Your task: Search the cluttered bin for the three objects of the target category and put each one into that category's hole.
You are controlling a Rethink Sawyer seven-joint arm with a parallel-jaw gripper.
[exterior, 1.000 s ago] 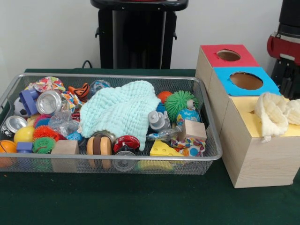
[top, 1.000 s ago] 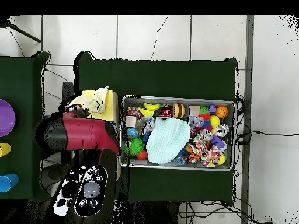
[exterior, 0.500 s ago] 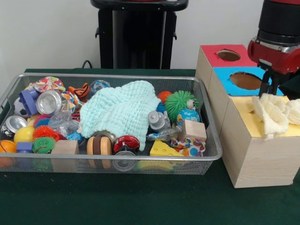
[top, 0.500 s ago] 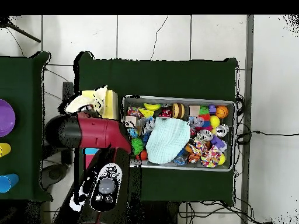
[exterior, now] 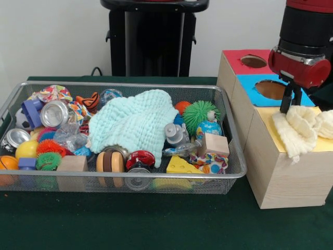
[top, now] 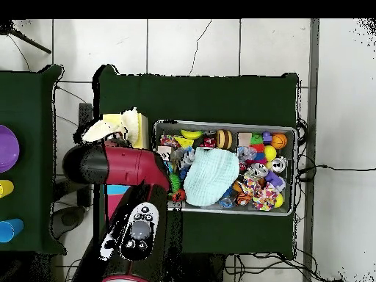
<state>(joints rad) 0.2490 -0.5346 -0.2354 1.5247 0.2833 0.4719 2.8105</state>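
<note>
**One cloth on the yellow box, one still in the bin**

The red and black arm (exterior: 304,47) comes down over the row of wooden boxes beside the wire bin (exterior: 229,172). There are three boxes in that row: one with a red top (exterior: 237,62), one with a blue top (exterior: 255,96) and one with a yellow top (exterior: 270,127). Two round holes show, one in the red top and one in the blue; whatever opening the yellow top has is covered.

A cream cloth (exterior: 302,125) lies bunched on the yellow top, one end drooping over the front edge. The gripper (exterior: 287,100) hangs right at the cloth's upper left, two dark fingers visible reaching down to it. The jaws are closed, but I cannot tell whether they grip the cloth at all.

In the bin, one mint-green cloth (exterior: 132,125) sprawls across the middle of the clutter. Around it I count two bare wooden blocks, one at the front left (exterior: 72,165) and one toward the right (exterior: 214,144), two green spiky balls (exterior: 199,114), one yellow cheese wedge (exterior: 179,165) and two silver cans (exterior: 54,113) at the left.

From overhead, the arm (top: 121,169) covers most of the boxes; only the yellow top (top: 139,125) with the cream cloth (top: 110,128) and parts of the blue and red tops peek out beside the bin (top: 294,172).
</note>
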